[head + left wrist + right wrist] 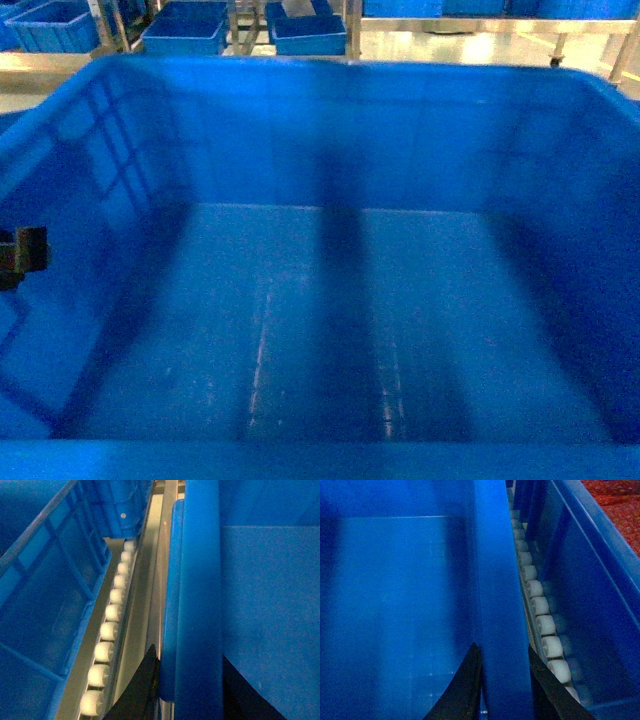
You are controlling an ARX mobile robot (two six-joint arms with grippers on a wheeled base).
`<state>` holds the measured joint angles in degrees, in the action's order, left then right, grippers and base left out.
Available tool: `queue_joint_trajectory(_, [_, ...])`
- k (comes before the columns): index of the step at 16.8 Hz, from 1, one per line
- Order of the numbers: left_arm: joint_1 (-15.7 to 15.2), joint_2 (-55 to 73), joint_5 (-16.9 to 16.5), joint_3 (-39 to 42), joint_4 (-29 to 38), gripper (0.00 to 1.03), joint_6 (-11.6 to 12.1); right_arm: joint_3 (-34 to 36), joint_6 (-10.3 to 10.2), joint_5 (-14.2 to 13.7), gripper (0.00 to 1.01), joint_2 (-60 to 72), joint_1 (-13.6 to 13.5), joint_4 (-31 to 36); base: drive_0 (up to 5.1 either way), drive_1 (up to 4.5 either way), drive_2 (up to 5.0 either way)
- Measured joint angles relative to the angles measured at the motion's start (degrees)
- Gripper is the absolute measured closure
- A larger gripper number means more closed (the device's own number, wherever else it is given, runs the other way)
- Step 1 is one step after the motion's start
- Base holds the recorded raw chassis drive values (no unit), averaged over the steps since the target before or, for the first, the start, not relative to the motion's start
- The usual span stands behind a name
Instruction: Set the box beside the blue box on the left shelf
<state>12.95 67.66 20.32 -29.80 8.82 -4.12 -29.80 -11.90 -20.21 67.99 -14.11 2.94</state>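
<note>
Clearly my left jaws (192,690) and right jaws (502,687) each pinch a side rim of the large bright-blue plastic crate (330,300) between them, so uneven lowering could snag it on the white rollers (547,627) just outside.

One large blue crate (330,300) up close, several smaller blue crates (185,35) beyond it, two grippers (502,680), two roller tracks (107,630)
</note>
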Motion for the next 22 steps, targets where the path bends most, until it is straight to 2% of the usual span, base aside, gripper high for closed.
queue_joint_trajectory(2, [0.0,1.9,1.44,-0.42,1.6,0.84,-0.7,-1.14,1.9,2.89,0.85,6.29,1.64,5.29,0.0,0.0,0.0])
queue_joint_trajectory(3, [0.13,2.84,2.01,-1.27,2.49,0.84,0.35,-1.53,1.88,4.02,0.85,10.45,2.6,7.52,0.0,0.0,0.0])
queue_joint_trajectory(4, [0.2,4.0,2.08,-1.95,1.57,0.84,1.01,-3.1,1.9,3.85,0.85,12.72,2.6,6.69,0.0,0.0,0.0])
queue_joint_trajectory(6, [-0.33,6.08,1.55,-2.08,-1.2,0.84,-1.05,-5.01,2.82,2.6,0.85,13.42,1.92,3.39,0.0,0.0,0.0])
queue_joint_trajectory(8, [-0.46,6.8,0.04,-3.56,-4.42,0.84,-1.77,-5.22,2.29,0.92,0.85,11.78,0.94,-0.98,0.0,0.0,0.0])
queue_joint_trajectory(9, [-0.46,7.78,0.46,-3.39,-2.32,0.73,-1.38,-5.03,1.25,0.24,0.82,10.45,0.31,-2.16,0.0,0.0,0.0])
queue_joint_trajectory(10, [-0.61,8.57,0.98,-3.06,0.22,0.62,-0.5,-4.81,1.49,-1.99,0.7,9.31,-0.72,-3.48,0.0,0.0,0.0])
queue_joint_trajectory(11, [-1.14,8.61,1.14,-3.06,1.14,0.51,-0.15,-4.5,1.46,-2.93,0.58,7.96,-1.07,-4.0,0.0,0.0,0.0])
queue_joint_trajectory(12, [-1.22,8.31,2.78,-3.13,1.29,0.4,0.07,-4.31,1.55,-3.54,0.47,6.6,-1.75,-3.89,0.0,0.0,0.0])
queue_joint_trajectory(13, [-1.4,7.41,4.7,-3.17,3.3,0.29,0.2,-4.09,1.66,-4.44,0.36,4.57,-2.19,-2.12,0.0,0.0,0.0])
queue_joint_trajectory(15, [-1.68,3.45,6.73,-5.2,5.99,0.07,1.2,-5.14,3.15,-8.31,0.14,-0.92,-2.84,0.96,0.0,0.0,0.0])
queue_joint_trajectory(16, [-1.11,0.83,8.0,-5.81,9.79,0.04,2.89,-5.51,3.8,-9.33,0.02,-3.21,-3.28,2.6,0.0,0.0,0.0])
queue_joint_trajectory(18, [-0.02,-2.89,9.35,-5.9,14.78,0.05,5.55,-4.74,5.2,-10.78,0.03,-7.13,-4.72,6.45,0.0,0.0,0.0])
queue_joint_trajectory(19, [-0.02,-5.11,9.68,-5.51,15.74,0.05,6.32,-3.67,6.12,-12.24,0.03,-10.45,-5.18,7.48,0.0,0.0,0.0])
queue_joint_trajectory(21, [-0.04,-8.92,9.94,-2.56,17.22,0.05,7.58,-0.39,9.25,-16.9,0.03,-14.49,-5.75,9.01,0.0,0.0,0.0])
queue_joint_trajectory(22, [-0.04,-9.68,9.97,-0.83,16.74,0.05,7.65,0.37,10.34,-17.86,0.03,-14.4,-5.75,8.61,0.0,0.0,0.0])
